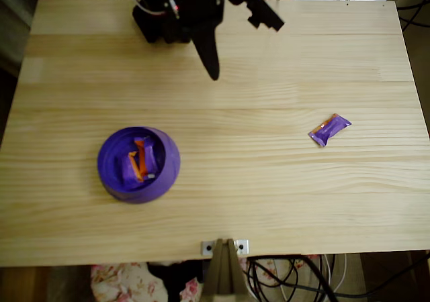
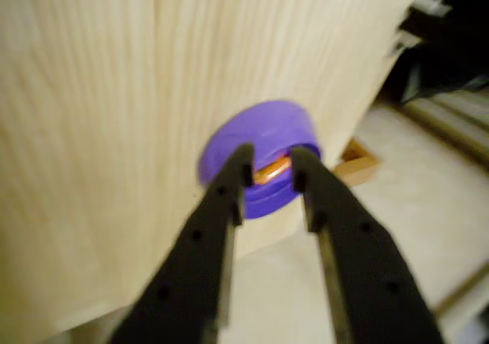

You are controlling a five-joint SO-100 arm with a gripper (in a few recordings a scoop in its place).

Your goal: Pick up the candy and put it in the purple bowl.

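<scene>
Candy (image 1: 329,129) lies untouched on the desk (image 1: 269,201) toward its right edge in the overhead view, well apart from the purple bowl (image 1: 107,171), which sits nearer the left edge and front and already holds a few similar wrapped sweets (image 1: 140,160). Up by the desk's far edge, the claw (image 2: 269,174) hangs part-open and empty. By my judgement the whole job remains: reach, grasp, carry and drop.

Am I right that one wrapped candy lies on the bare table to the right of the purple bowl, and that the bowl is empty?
Not quite: the purple bowl is not empty. The overhead view shows wrapped sweets inside it. The candy does lie on the table to its right.
</scene>
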